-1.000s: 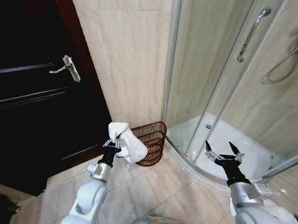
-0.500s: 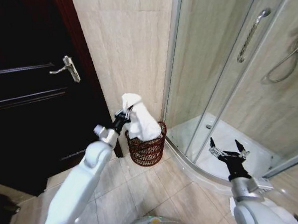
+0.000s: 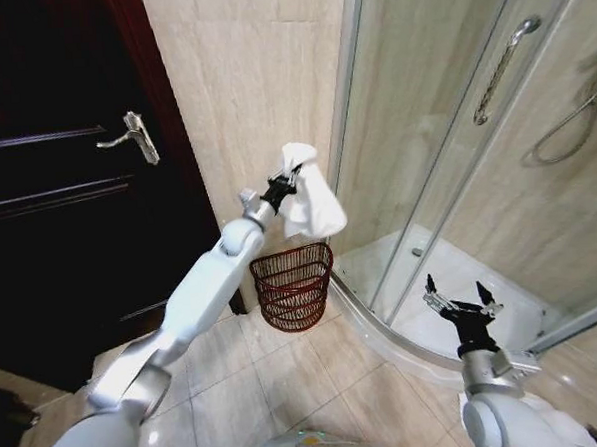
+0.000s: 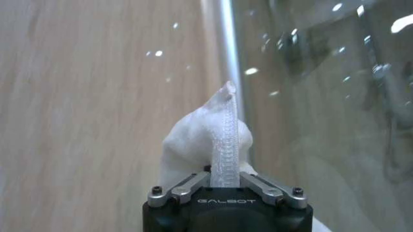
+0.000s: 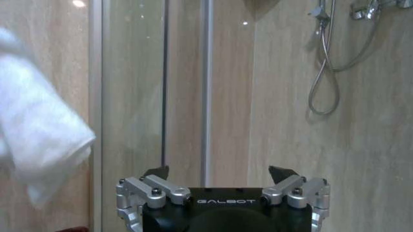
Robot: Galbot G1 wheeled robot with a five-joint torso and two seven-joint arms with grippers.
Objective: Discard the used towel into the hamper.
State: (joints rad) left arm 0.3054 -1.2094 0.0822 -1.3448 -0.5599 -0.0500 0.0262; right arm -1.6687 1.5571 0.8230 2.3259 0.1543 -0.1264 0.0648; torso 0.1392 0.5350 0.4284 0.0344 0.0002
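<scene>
Our left gripper [image 3: 285,178] pinches the towel [image 3: 312,205], white and bunched, hanging high above the hamper [image 3: 293,285]. Hamper sits on the floor against the wall; contents unclear. Left arm stretched up and forward. Right gripper [image 3: 463,302] idles low, right of the hamper, fingers spread.

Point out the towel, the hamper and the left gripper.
towel [image 3: 313,205]: head view, middle of the hanging white cloth.
hamper [image 3: 294,292]: head view, front slatted wall below the rim.
left gripper [image 3: 287,176]: head view, between the fingertips pinching the towel's top.
</scene>
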